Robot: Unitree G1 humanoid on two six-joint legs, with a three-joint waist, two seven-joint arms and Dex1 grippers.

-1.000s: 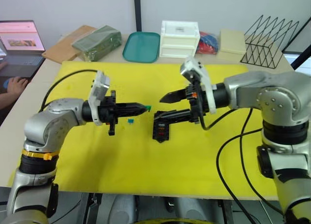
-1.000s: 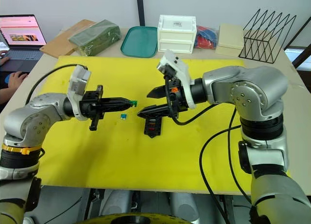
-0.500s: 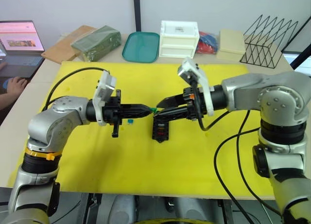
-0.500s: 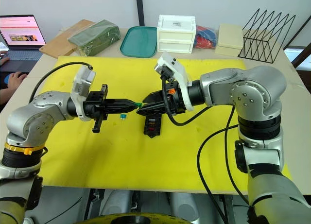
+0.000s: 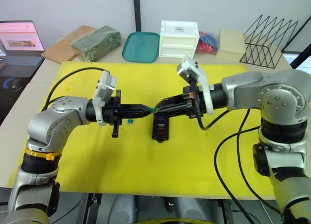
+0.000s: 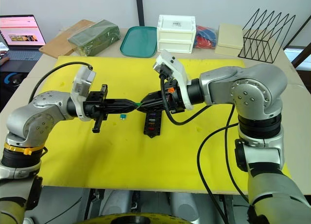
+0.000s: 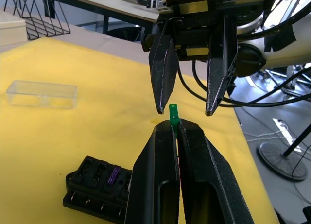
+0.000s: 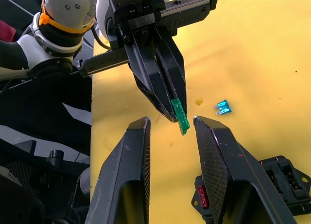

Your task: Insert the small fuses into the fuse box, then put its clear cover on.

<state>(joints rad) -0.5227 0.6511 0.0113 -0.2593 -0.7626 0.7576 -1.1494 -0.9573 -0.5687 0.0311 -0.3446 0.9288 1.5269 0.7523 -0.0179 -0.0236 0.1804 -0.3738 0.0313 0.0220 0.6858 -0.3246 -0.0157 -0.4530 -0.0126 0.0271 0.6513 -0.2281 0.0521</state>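
Observation:
My left gripper point(image 5: 148, 109) is shut on a small green fuse point(image 7: 173, 112), holding it in the air just above the far end of the black fuse box point(image 5: 160, 129). My right gripper point(image 8: 171, 121) faces it tip to tip. Its two fingers stand a little apart, one on each side of the green fuse point(image 8: 182, 118), not touching it. A teal fuse point(image 5: 130, 121) lies on the yellow mat point(image 5: 146, 165) under my left gripper. The fuse box point(image 7: 99, 185) has a purple fuse point(image 7: 113, 174) seated in a slot. The clear cover point(image 7: 41, 94) lies on the mat.
Along the table's far edge stand a teal tray point(image 5: 141, 46), a white drawer box point(image 5: 179, 38), a cream box point(image 5: 232, 41) and a black wire rack point(image 5: 269, 42). A green package point(image 5: 97, 42) and a laptop point(image 5: 19, 42) are at the far left.
My left gripper carried the green fuse right to meet the right gripper. The right gripper's fingers narrowed from wide apart to close around the fuse.

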